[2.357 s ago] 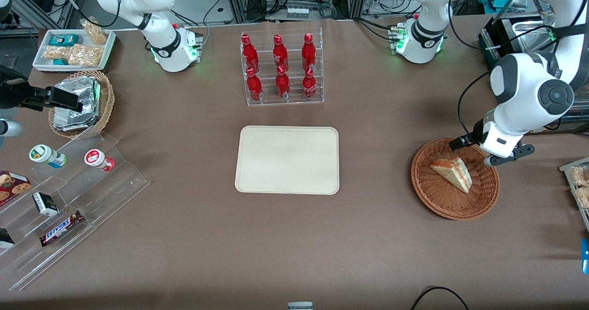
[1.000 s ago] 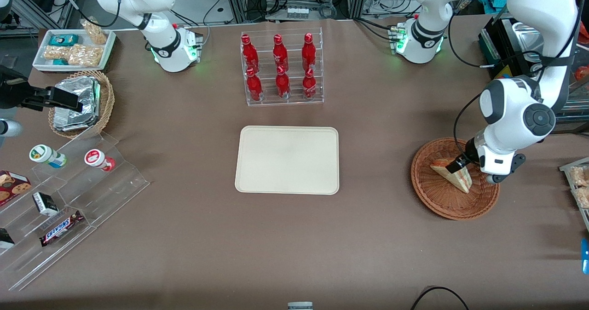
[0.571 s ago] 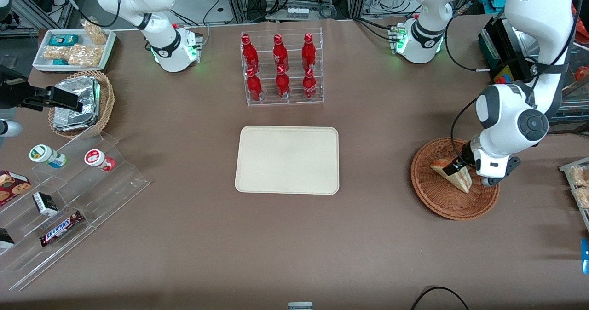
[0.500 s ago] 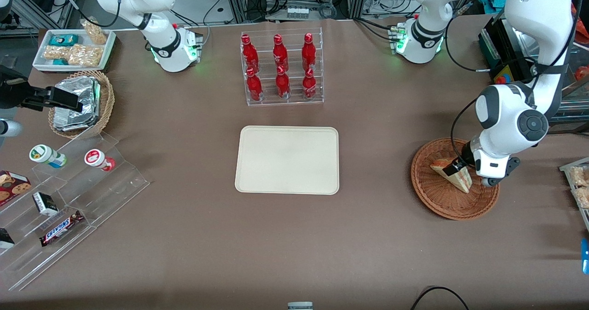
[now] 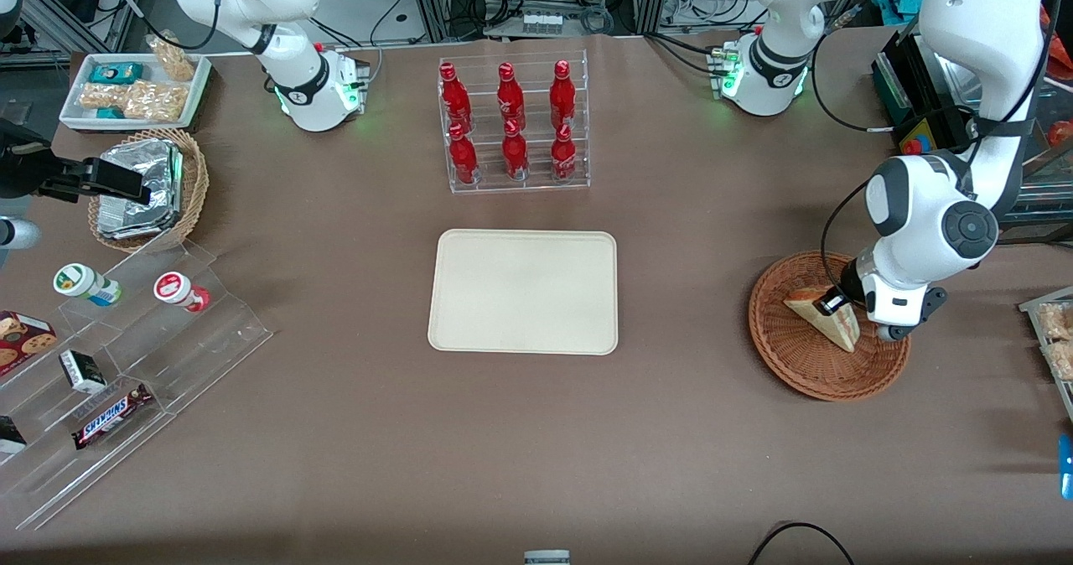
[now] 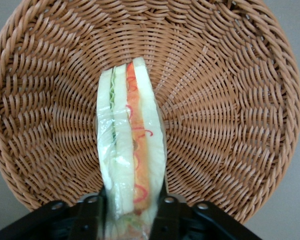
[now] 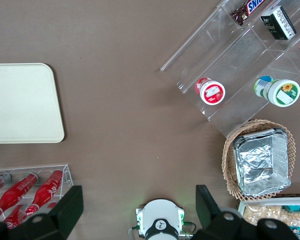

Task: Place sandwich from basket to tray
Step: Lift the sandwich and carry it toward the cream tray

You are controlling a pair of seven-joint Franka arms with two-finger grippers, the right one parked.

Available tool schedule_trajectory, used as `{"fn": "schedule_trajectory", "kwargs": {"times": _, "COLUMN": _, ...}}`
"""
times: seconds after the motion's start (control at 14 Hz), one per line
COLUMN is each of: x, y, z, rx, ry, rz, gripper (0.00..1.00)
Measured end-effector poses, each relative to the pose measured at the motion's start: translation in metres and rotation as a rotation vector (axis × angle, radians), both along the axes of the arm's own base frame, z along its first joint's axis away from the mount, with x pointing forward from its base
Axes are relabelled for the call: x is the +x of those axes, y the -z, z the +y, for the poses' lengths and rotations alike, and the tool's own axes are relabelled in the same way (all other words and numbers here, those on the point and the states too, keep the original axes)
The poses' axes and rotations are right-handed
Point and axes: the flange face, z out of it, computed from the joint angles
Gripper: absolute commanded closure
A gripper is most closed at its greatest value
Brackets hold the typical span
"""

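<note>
Jaws of my gripper (image 6: pixel 132 220) have come down and now pinch the sandwich (image 6: pixel 131 165) at its wide end; it lies in the basket (image 5: pixel 805 364), unlifted, well apart from the tray (image 5: pixel 524 291).

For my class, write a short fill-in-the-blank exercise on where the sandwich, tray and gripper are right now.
1. The sandwich lies in the ____.
2. The gripper has one finger on each ____ of the sandwich.
3. The tray holds ____ so far.
4. The tray lies nearer the front camera than the rack of red ____.

Missing words: basket; side; nothing; bottles
</note>
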Motion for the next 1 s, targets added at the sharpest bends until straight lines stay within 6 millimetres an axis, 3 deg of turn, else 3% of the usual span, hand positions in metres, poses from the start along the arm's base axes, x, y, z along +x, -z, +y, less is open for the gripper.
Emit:
{"fn": "schedule_trajectory", "kwargs": {"times": 0.29, "x": 0.009, "y": -0.013, "z": -0.001, "rx": 0.001, "ry": 0.002, "rz": -0.018, "gripper": 0.81}}
{"fn": "schedule_trajectory", "kwargs": {"times": 0.5, "x": 0.013, "y": -0.047, "z": -0.023, "rx": 0.003, "ry": 0.044, "rz": 0.02, "gripper": 0.81}}
{"fn": "schedule_trajectory", "kwargs": {"times": 0.79, "x": 0.004, "y": -0.105, "z": -0.102, "rx": 0.022, "ry": 0.183, "rz": 0.125, "gripper": 0.79}}
{"fn": "schedule_trajectory", "kwargs": {"times": 1.0, "x": -0.008, "y": -0.132, "z": -0.171, "rx": 0.037, "ry": 0.303, "rz": 0.169, "gripper": 0.79}}
